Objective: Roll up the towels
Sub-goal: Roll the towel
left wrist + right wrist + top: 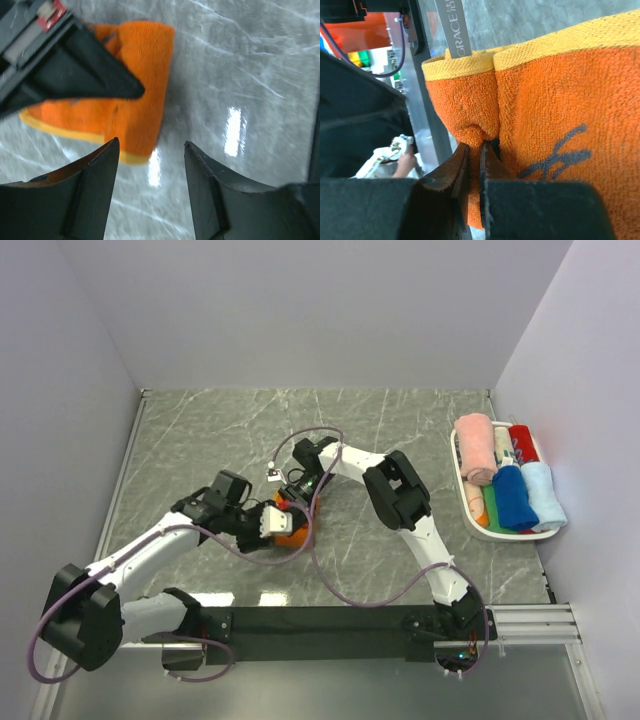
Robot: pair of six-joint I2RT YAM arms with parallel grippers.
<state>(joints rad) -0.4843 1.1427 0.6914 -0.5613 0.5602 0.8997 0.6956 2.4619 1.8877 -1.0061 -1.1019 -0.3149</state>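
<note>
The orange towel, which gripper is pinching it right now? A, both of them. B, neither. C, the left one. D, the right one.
D: in the right wrist view the right gripper has its jaws nearly closed on a fold of the orange towel, while the left gripper stands open with nothing clamped between its jaws.

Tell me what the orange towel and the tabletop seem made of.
Towel: soft terry cloth, probably cotton, judging by the fuzzy looped pile and woven yellow edge. Tabletop: grey with white veins and glossy, with bright glare on it. It looks like marble but may be printed laminate.
</note>
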